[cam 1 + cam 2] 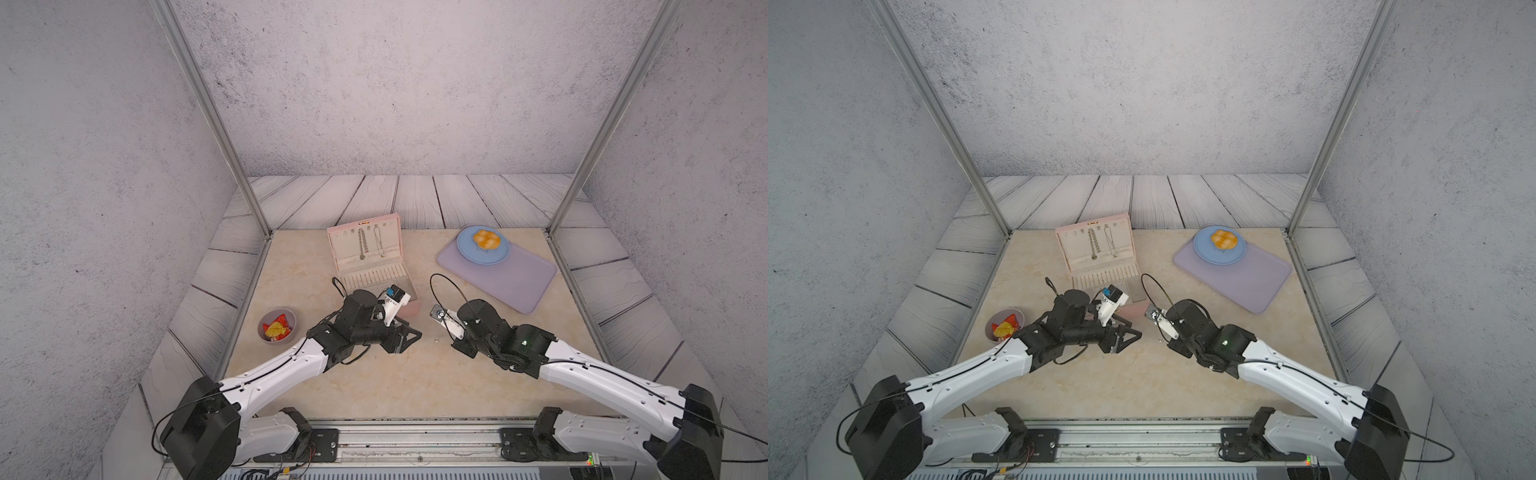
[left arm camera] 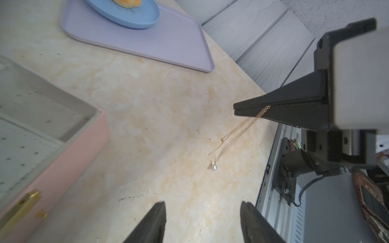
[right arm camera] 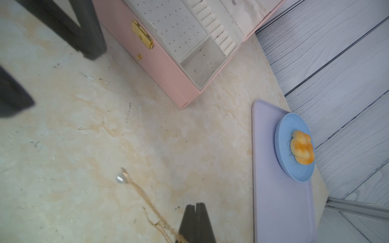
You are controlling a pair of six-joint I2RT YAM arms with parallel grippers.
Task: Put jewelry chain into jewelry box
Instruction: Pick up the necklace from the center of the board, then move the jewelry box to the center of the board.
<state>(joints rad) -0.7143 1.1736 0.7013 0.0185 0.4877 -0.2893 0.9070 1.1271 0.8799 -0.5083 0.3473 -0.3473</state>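
Dangling the jewelry chain (image 2: 235, 131) from the pinched-shut right gripper (image 2: 234, 109) over beige marbled tabletop (image 1: 374, 386) just below frame centre, near the open jewelry box (image 1: 395, 245), facing the wide-apart, empty left gripper (image 2: 203, 207), amid grey speckled walls (image 1: 395, 83).

Fine gold-coloured metal chain (image 2: 236, 128) with a tiny pendant dangles doubled, pendant lowest, outside the open pale pink rectangular hinged box (image 3: 168, 69), near its clasp side.
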